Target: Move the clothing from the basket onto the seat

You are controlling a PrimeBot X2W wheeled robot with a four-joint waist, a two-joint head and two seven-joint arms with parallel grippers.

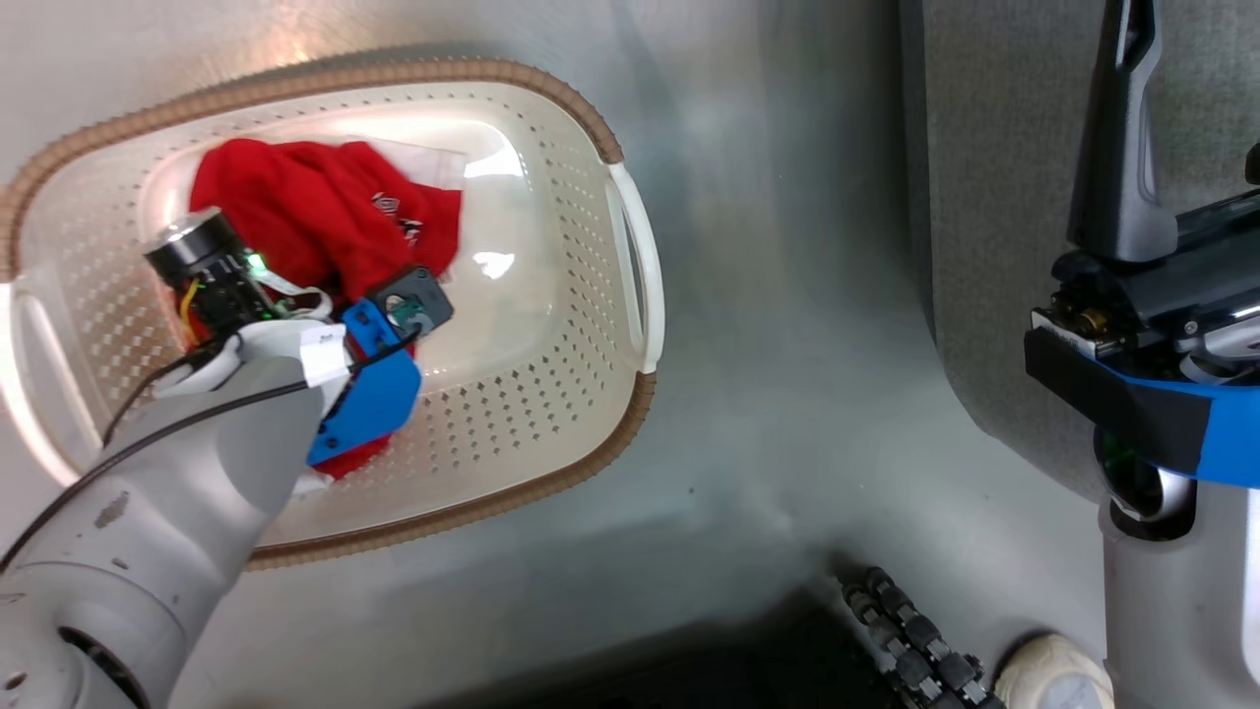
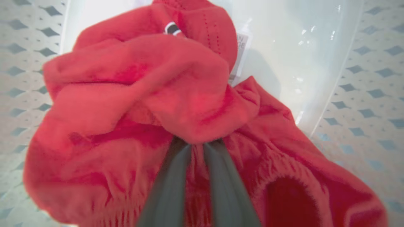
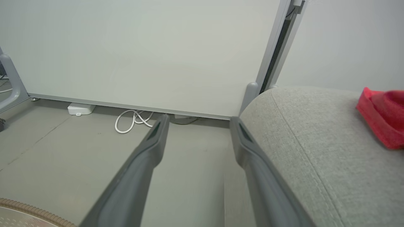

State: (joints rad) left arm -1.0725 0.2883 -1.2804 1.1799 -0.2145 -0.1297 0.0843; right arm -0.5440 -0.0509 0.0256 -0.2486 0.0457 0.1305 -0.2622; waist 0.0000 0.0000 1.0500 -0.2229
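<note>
A crumpled red piece of clothing (image 1: 315, 207) with white trim lies in the cream perforated basket (image 1: 581, 394), which stands on the floor at the left. My left gripper (image 2: 197, 143) reaches down into the basket, its two fingers drawn close together with a fold of the red clothing (image 2: 142, 94) pinched between them; the tips are hidden under the fold. My right gripper (image 3: 199, 121) is open and holds nothing, beside the rounded edge of the grey seat (image 3: 315, 142). Another red garment (image 3: 383, 116) lies on the seat.
The seat (image 1: 994, 197) rises at the right of the basket, with grey floor (image 1: 787, 345) between them. A white cable (image 3: 132, 119) and a white box (image 3: 80, 108) lie by a pale wall panel (image 3: 142, 53). A black cable chain (image 1: 911, 630) lies near my base.
</note>
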